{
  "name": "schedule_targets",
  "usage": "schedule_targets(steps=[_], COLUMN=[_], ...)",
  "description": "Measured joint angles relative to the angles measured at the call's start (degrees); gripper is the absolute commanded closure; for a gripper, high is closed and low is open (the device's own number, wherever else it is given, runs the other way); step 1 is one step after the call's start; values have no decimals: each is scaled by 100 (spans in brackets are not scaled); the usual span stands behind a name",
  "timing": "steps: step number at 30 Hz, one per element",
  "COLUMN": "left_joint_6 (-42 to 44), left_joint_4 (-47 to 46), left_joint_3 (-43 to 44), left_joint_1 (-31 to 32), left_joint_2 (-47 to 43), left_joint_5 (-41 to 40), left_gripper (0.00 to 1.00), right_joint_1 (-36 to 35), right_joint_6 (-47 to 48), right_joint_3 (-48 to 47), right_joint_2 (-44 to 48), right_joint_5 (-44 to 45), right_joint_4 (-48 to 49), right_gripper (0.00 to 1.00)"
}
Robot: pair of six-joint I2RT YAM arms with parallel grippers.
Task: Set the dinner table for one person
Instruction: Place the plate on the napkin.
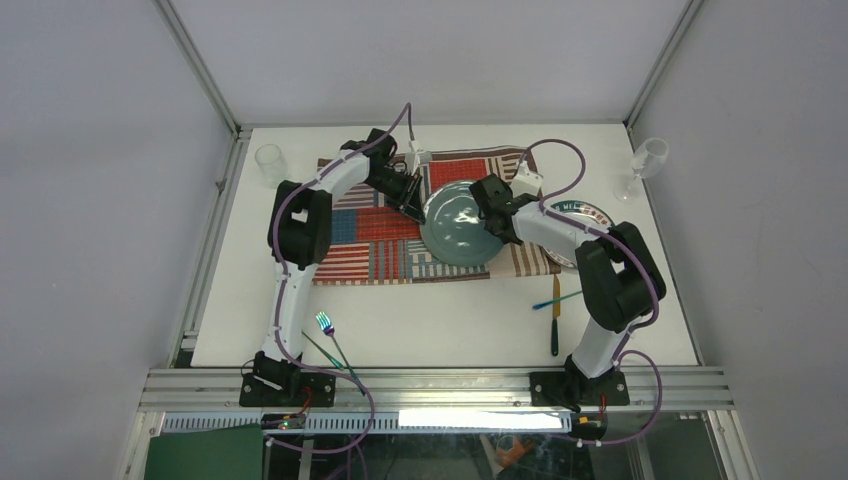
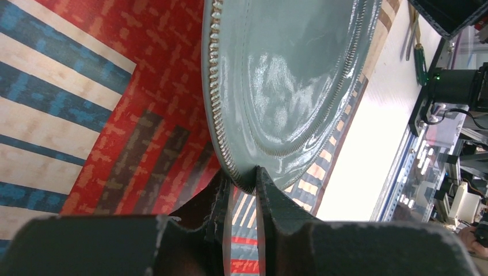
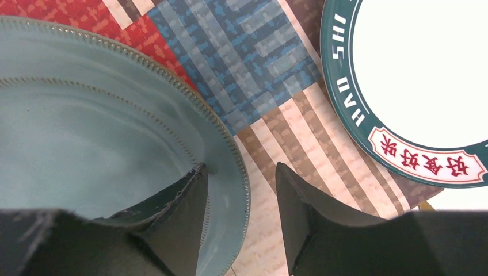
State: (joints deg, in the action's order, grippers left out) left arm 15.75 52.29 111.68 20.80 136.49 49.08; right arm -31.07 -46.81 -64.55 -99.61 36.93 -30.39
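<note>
A grey-green plate (image 1: 460, 225) with a beaded rim lies on the striped placemat (image 1: 360, 245), which is spread on the white dinner table (image 1: 450, 320). My left gripper (image 1: 413, 205) is shut on the plate's left rim; in the left wrist view its tips (image 2: 244, 179) pinch the beaded edge of the plate (image 2: 288, 75). My right gripper (image 1: 497, 215) stands open at the plate's right rim. In the right wrist view one finger (image 3: 184, 195) is over the plate's inside (image 3: 86, 126), the other over the placemat (image 3: 247, 57), with the rim loose between them.
A white plate with a green lettered rim (image 1: 592, 213) (image 3: 414, 75) lies just right of the placemat, partly under the right arm. Clear glasses stand at the back left (image 1: 270, 160) and back right (image 1: 648, 160). A fork (image 1: 325, 325) and three other utensils (image 1: 555, 315) lie near the front.
</note>
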Motion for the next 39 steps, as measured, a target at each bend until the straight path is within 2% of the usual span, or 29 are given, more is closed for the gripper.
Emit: schedule_targets(steps=[2, 6, 10, 14, 22, 29, 31, 32, 34, 35, 36, 37, 39], left_joint_6=[-50, -166, -120, -197, -321, -271, -234, -214, -168, -155, -168, -129, -144], left_joint_4=[0, -15, -168, -208, -184, -339, -348, -361, -409, -437, -446, -494, -540], left_joint_3=[0, 0, -50, -48, 4, 4, 2, -7, -31, -59, -83, -144, -256], left_joint_1=[17, 28, 87, 103, 103, 92, 39, -2, -120, -188, -243, -328, -444], left_joint_2=[0, -2, 0, -2, -24, -426, -671, -820, -1134, -1276, -1370, -1475, -1539], left_joint_5=[-109, -240, -649, -688, -745, -1849, -2218, -2369, -2568, -2649, -2688, -2739, -2820], left_gripper=[89, 68, 57, 49, 46, 45, 50, 56, 74, 83, 95, 100, 100], right_joint_1=[-4, -9, -9, -9, -9, -9, -9, -2, 31, 59, 107, 177, 341], right_joint_6=[17, 50, 85, 94, 173, 457, 654, 767, 1005, 1134, 1239, 1366, 1550], right_joint_3=[0, 0, 0, 0, 24, 83, 81, 68, -46, -114, -221, -365, -699], right_joint_2=[0, 0, 0, 0, 2, 114, 201, 243, 258, 247, 232, 192, 55], right_joint_5=[15, 33, 33, 17, -11, -37, -26, -22, -13, -17, -28, -42, -103], right_joint_4=[15, 35, 42, 72, 229, 393, 466, 501, 531, 549, 553, 566, 608], right_gripper=[50, 50, 50, 50, 50, 50, 54, 60, 78, 94, 100, 100, 100])
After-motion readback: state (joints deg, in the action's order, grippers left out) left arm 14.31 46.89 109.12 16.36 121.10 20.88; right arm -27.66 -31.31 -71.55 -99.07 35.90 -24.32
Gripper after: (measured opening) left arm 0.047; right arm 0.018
